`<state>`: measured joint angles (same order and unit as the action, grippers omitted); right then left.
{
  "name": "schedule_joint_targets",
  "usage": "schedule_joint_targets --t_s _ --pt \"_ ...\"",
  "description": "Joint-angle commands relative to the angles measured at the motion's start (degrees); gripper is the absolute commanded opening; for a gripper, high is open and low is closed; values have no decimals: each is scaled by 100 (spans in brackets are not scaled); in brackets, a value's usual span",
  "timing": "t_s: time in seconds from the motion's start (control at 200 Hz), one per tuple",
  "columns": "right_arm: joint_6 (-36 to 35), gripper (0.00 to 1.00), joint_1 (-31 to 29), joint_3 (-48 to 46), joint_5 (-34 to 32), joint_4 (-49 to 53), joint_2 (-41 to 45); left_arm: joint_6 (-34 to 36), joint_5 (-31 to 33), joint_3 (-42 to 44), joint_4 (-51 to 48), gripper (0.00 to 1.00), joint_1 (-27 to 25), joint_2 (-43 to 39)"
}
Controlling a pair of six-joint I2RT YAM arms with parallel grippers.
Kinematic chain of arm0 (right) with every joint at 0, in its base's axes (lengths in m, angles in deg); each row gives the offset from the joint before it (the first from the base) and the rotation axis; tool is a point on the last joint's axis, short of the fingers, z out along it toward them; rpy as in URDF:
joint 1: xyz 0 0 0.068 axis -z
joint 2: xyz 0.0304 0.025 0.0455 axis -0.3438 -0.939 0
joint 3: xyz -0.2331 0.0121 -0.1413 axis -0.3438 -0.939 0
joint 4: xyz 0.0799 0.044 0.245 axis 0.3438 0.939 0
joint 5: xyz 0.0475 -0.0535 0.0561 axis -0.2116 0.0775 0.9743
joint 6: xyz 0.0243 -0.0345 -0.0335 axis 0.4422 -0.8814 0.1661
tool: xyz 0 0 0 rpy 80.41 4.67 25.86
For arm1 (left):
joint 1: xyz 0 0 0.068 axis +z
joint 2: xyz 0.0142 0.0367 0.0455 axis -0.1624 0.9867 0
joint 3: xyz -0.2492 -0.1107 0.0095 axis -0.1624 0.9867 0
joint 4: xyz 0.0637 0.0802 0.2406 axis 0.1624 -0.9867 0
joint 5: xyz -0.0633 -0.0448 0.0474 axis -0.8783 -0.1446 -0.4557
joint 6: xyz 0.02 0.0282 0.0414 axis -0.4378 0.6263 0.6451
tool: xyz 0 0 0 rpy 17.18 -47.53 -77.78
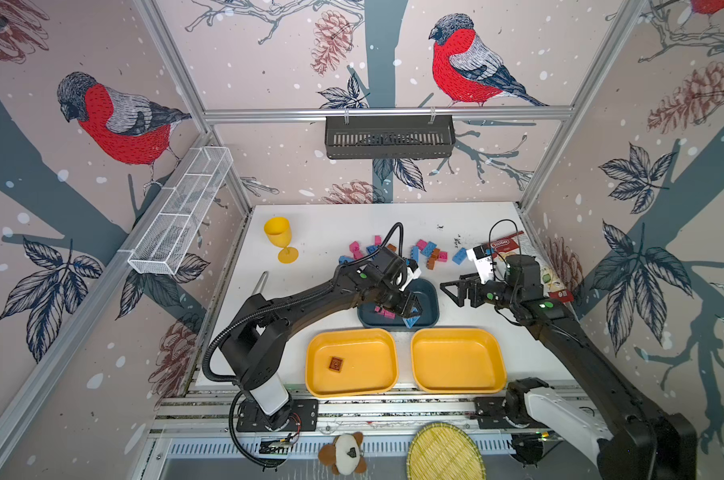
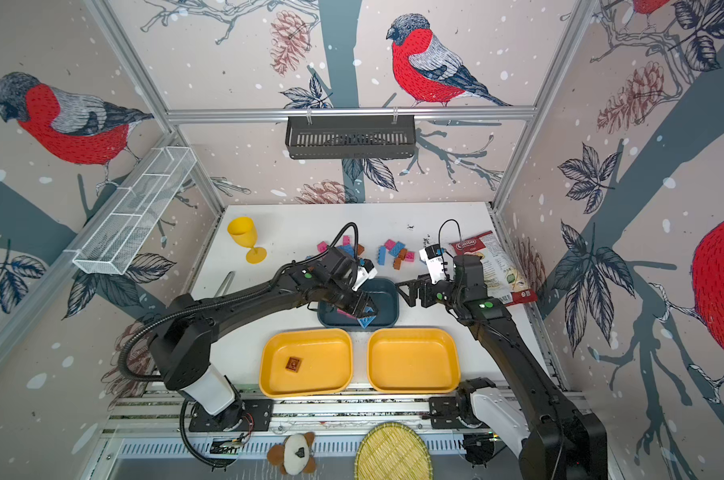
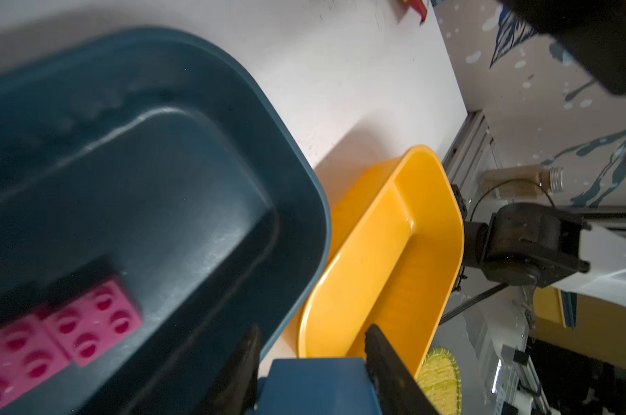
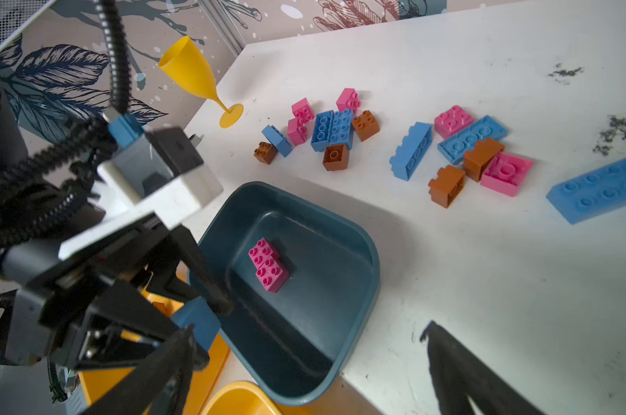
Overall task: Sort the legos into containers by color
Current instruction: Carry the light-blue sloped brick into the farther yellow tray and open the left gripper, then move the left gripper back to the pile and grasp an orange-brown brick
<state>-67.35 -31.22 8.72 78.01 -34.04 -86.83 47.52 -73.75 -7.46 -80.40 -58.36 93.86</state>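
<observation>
1. Grip of left gripper (image 1: pixel 413 316) on blue wedge (image 1: pixel 411 322), above near edge of teal tray (image 1: pixel 431 291).
2. Wide-apart, empty jaws on right gripper (image 1: pixel 449 291), just beside that tray's right edge.
3. Two pink bricks (image 4: pixel 268 265) inside teal tray; one brown brick (image 1: pixel 335 364) in left yellow tray (image 1: pixel 352 333).
4. Loose legos (image 4: pixel 334 130) toward desk's (image 1: pixel 331 226) far edge.

Top views, clock read from table centre. White table (image 1: pixel 331 226), dark smudges toward 1 o'clock. Yellow goblet (image 1: pixel 278 235) upright at 10 o'clock. Snack bag (image 1: pixel 512 245) flat at 2 o'clock, by right edge, partly hidden. Grey metal bar (image 1: pixel 261 282) at 9 o'clock, on left edge. Black slotted basket (image 1: pixel 389 137) hanging on back rail, 12 o'clock. White wire mesh basket (image 1: pixel 181 212) on left wall, 10 o'clock, above table. Off front edge: plush toy (image 1: pixel 345 453) at 6 o'clock, woven yellow round tray (image 1: pixel 445 455) just beside it, 5 o'clock. Bullfinch wallpaper all round.
</observation>
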Motion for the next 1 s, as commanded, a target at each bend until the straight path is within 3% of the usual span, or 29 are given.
schedule_joint_targets --t_s 0.0,0.155,0.425,0.55,0.761,0.991 --pt "195 100 25 -145 -311 261 241 -97 -36 155 432 35 -235 6" --pt "309 100 48 -257 -424 254 494 -38 286 234 372 39 -549 141" --pt "220 100 48 -240 -434 320 586 42 562 122 504 65 -590 184" --pt "230 100 48 -291 -418 218 579 222 805 -104 116 72 -583 96" --pt "245 99 44 -372 -225 -95 452 609 1324 -492 -645 73 50 -142" --pt "204 99 -7 -234 -97 -296 209 687 2317 -995 -1105 73 1312 44"
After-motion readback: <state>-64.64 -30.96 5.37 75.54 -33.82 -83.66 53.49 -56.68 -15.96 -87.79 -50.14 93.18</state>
